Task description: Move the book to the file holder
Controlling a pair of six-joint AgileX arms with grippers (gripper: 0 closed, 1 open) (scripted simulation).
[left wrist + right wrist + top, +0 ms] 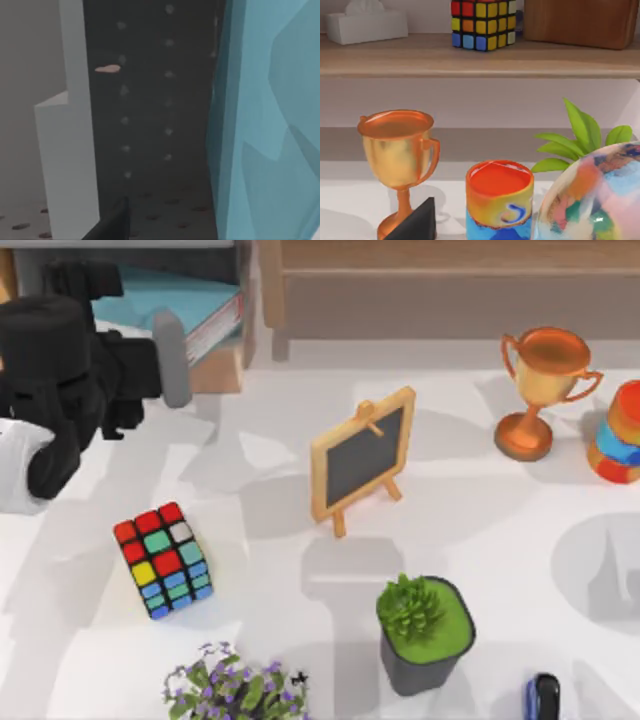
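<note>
The light-blue book (pixel 160 295) lies inside the grey file holder (pixel 245 300) at the table's back left corner. Its white page edges with red marks face right. My left gripper (pixel 82 282) reaches into the holder from the left, right beside the book. In the left wrist view the book's cover (pixel 270 130) stands apart from one dark fingertip (pixel 112 225), with the holder's dark dotted inside (pixel 150 110) between them, so the gripper is open and holds nothing. In the right wrist view, a dark fingertip (pixel 415 224) of my right gripper sits well off centre.
On the table are a colour cube (pixel 163 560), a small wooden-framed blackboard (pixel 362 455), a copper trophy (pixel 540 390), a striped cup (pixel 620 435), a potted plant (pixel 425 630) and purple flowers (pixel 230 690). A brown shelf (pixel 450 290) runs along the back.
</note>
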